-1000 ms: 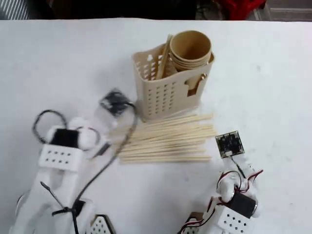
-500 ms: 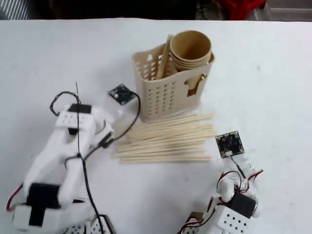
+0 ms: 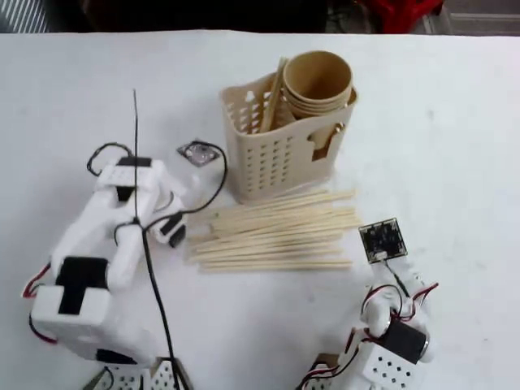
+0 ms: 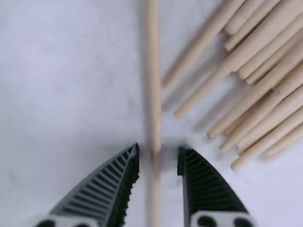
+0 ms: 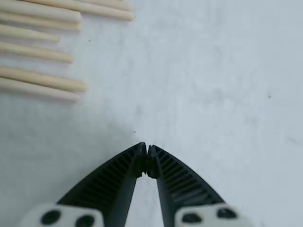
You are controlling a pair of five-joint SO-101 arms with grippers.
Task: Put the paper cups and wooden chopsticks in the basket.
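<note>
Your left fingers (image 4: 118,184) are open, straddling a single chopstick (image 4: 152,71) that lies on the table (image 3: 455,122); there's a gap on both sides, so they aren't clamped on it. It sits just beside the left end of the loose chopstick pile (image 3: 280,231), which lies on the near side of the basket (image 3: 272,154). Your right fingers (image 5: 128,175) are closed on nothing, over bare table just off the pile's right end. The basket holds the stacked paper cups (image 3: 318,81) on its right side, with some upright sticks (image 3: 272,96) leaning on its left.
</note>
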